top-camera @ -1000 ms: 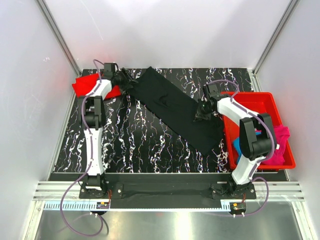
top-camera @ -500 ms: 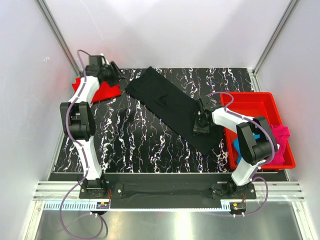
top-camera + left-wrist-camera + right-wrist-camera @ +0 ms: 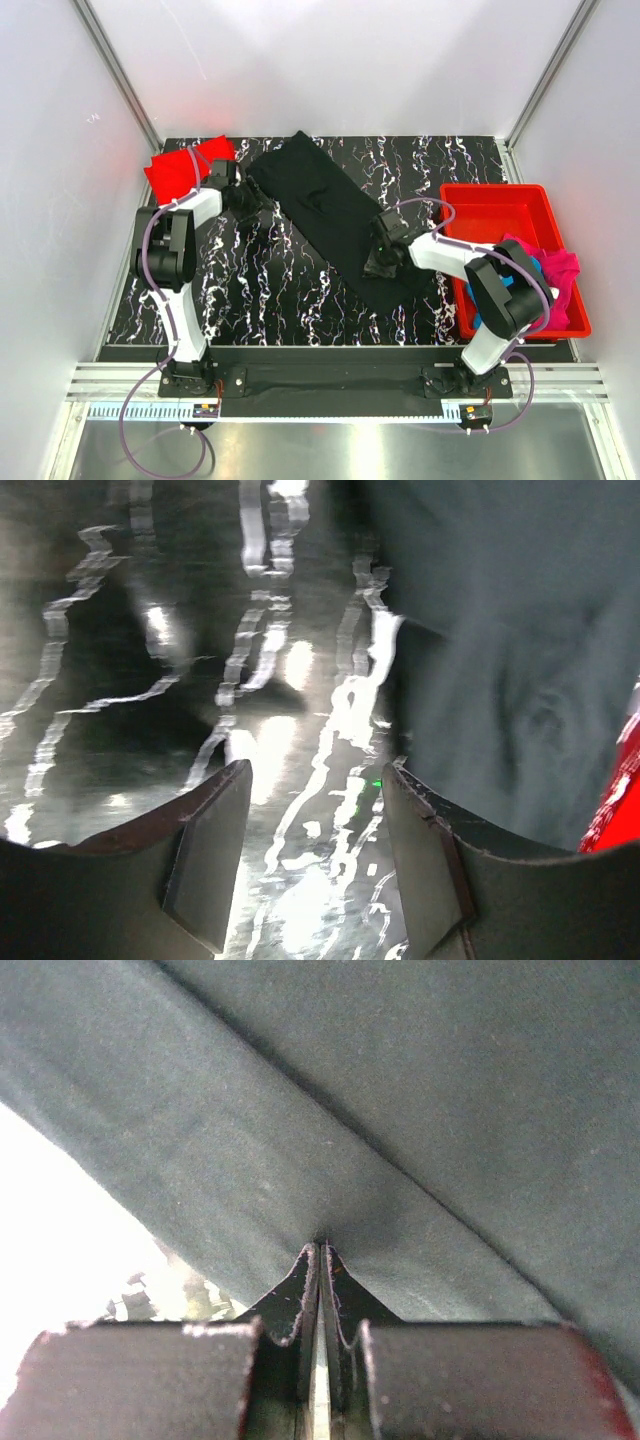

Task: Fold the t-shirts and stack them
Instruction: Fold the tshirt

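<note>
The black t-shirt [image 3: 325, 205] was spread diagonally across the middle of the tabletop [image 3: 270, 290], its near end clamped by the right gripper [image 3: 378, 262]. The left gripper [image 3: 245, 200] was held apart just beside its far end, near the far left corner.

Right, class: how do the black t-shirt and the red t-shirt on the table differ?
The black t-shirt lies spread long and slantwise across the table; the red t-shirt is a compact bundle in its far left corner. The right gripper pinches the black one; no gripper holds the red one. Both rest on the table.
</note>
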Action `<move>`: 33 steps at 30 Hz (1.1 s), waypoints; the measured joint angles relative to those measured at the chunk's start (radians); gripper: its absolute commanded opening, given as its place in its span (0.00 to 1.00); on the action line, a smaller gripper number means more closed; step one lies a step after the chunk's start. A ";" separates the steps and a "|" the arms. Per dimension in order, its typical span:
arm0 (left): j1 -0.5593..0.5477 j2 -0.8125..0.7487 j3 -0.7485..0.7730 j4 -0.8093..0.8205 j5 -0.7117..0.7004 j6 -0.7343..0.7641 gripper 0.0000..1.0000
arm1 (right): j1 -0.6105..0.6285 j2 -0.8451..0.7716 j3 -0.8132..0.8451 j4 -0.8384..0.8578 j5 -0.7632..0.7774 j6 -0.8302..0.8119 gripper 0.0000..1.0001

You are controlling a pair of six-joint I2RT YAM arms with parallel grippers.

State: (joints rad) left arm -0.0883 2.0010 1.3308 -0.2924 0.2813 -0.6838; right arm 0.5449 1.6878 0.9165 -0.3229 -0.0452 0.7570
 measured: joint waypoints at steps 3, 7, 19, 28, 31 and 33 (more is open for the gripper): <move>-0.018 -0.014 -0.012 0.056 -0.001 -0.018 0.61 | 0.055 0.000 -0.006 0.029 0.000 0.069 0.07; -0.030 -0.014 -0.011 0.098 -0.001 -0.030 0.62 | 0.133 0.000 -0.006 0.044 -0.001 0.132 0.11; -0.025 0.148 0.235 0.062 -0.007 -0.036 0.61 | 0.113 -0.034 0.189 -0.121 0.047 0.006 0.22; -0.025 0.235 0.306 0.037 0.006 -0.055 0.20 | -0.118 0.023 0.302 -0.163 0.055 -0.204 0.25; -0.026 0.258 0.333 0.035 0.009 -0.054 0.06 | -0.184 0.118 0.372 -0.177 0.071 -0.249 0.24; -0.026 0.280 0.359 0.031 0.019 -0.050 0.00 | -0.216 0.179 0.393 -0.182 0.089 -0.269 0.24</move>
State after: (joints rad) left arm -0.1139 2.2807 1.6897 -0.2615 0.3008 -0.7338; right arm 0.3290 1.8668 1.3094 -0.5049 0.0441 0.4885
